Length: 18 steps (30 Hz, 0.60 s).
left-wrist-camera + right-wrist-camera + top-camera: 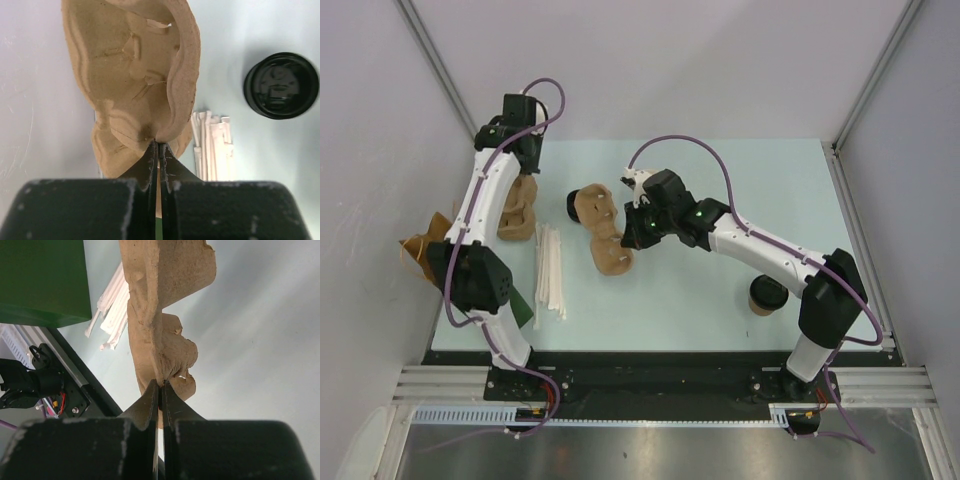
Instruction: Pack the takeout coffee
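The takeout coffee, a small tan cup with a black lid, stands on the table at the near right beside my right arm's base. My left gripper is shut on the rim of a tan pulp cup carrier at the far left, which also shows in the top view. My right gripper is shut on the edge of a second pulp carrier at mid table; in the right wrist view the carrier hangs upright above the table. The green bag is at the near left.
Several white paper-wrapped straws lie between the two carriers. A round black lid shows from above in the left wrist view; I cannot tell whether a cup is under it. The green bag's brown inside shows at the left edge. Grey walls enclose the table.
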Tool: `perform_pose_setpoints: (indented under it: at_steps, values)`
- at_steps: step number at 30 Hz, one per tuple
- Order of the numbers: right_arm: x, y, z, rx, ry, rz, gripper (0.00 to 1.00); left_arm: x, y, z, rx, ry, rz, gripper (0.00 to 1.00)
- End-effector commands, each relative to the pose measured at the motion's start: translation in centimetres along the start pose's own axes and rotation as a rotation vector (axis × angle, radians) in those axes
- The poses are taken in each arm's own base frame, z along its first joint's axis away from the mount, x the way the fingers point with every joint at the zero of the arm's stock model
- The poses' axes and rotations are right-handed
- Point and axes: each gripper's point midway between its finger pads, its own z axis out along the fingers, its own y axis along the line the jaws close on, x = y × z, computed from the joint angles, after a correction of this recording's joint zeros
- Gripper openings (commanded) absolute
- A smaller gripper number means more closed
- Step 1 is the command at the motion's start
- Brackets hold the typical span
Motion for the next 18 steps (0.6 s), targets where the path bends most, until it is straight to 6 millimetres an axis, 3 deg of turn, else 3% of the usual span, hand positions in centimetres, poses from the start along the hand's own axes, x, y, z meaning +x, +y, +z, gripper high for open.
perform_pose_setpoints:
  at_steps: [1, 7, 18]
  values:
    - [-1.8, 0.9, -1.6, -0.03, -0.064, -0.019, 0.0, -0.3, 2.7, 0.9, -0.071, 0.008, -0.01, 0.0]
    - [-2.0, 0.7, -1.7, -0.028, -0.068, -0.012, 0.0, 1.5, 3.7, 4.4, -0.105, 0.087, -0.022, 0.01]
    - [-2.4, 0.6, -2.3, -0.044, -0.078, -0.008, 0.0, 3.8, 2.7, 8.3, -0.1, 0.163, -0.012, 0.05]
